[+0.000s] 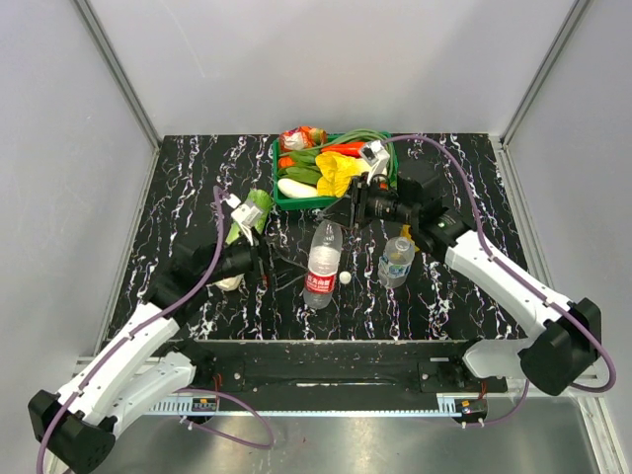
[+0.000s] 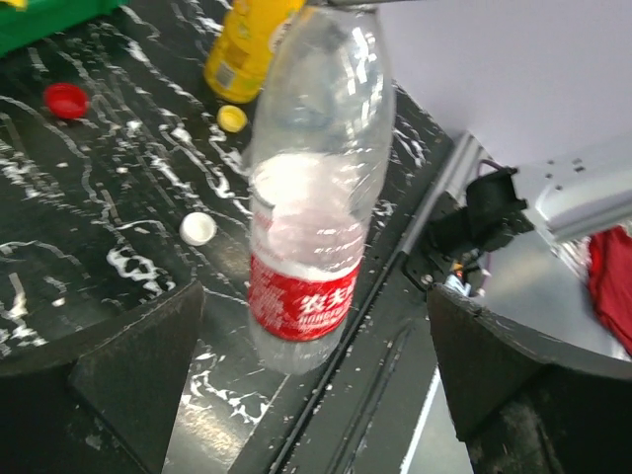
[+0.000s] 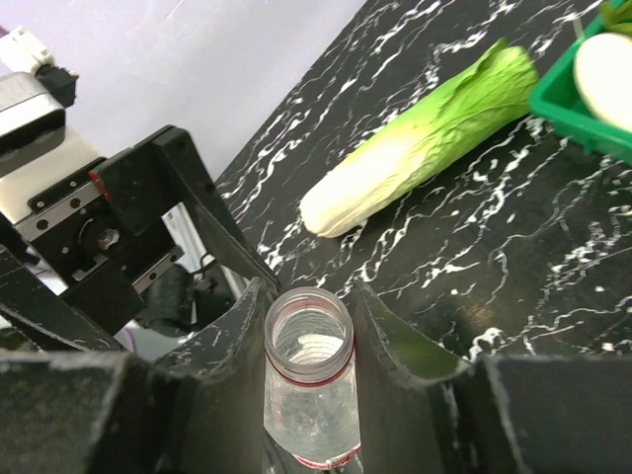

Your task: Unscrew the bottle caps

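A clear bottle with a red label point(image 1: 321, 265) is held up with its base off the table, its mouth open and uncapped point(image 3: 308, 331). My right gripper point(image 3: 309, 304) is shut on its neck, just above the red ring; from above the right gripper point(image 1: 339, 218) sits over the bottle top. My left gripper point(image 2: 316, 395) is open wide, its fingers point(image 2: 138, 365) apart from the bottle point(image 2: 311, 207), which is just ahead of them; from above the left gripper point(image 1: 260, 259) is left of the bottle. Three loose caps lie on the table: red point(image 2: 65, 99), yellow point(image 2: 232, 118) and white point(image 2: 197, 228), the white cap point(image 1: 345, 278) beside the bottle.
A small clear bottle with a blue label point(image 1: 396, 261) stands to the right. A yellow bottle point(image 2: 247, 44) lies behind the caps. A cabbage point(image 1: 252, 212) lies at the left, and a green basket point(image 1: 279, 195) of vegetables sits at the back. The table's front edge point(image 2: 385, 296) runs close by the bottle.
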Robot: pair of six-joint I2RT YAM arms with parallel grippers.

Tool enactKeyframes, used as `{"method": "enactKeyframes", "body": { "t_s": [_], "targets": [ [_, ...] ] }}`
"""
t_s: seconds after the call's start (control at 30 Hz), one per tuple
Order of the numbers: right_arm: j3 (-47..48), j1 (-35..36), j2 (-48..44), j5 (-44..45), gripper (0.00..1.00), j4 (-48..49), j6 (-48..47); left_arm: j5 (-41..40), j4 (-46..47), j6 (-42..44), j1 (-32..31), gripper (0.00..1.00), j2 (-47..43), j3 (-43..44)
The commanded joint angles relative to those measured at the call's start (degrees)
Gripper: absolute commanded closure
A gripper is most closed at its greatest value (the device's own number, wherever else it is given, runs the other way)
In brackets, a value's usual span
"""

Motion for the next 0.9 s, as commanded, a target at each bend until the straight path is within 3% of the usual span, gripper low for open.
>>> {"method": "enactKeyframes", "body": {
  "t_s": [0.0,0.33,0.87],
  "targets": [
    [0.6,0.5,-3.0,7.7,1.00,-1.0,-4.9,-10.7,-4.0,2.5,0.0,0.01,-3.0,2.0],
    [-2.8,6.4,-6.7,21.2,1.00,3.3,-11.2,-18.6,-7.0,1.7,0.0,0.01,-4.0,-0.8],
    [-12.2,18.6,-7.5,37.1,1.00,25.3,-25.7,-24.4,-10.4,3.0,0.1,0.01,-3.0,-0.1]
  ]
}}
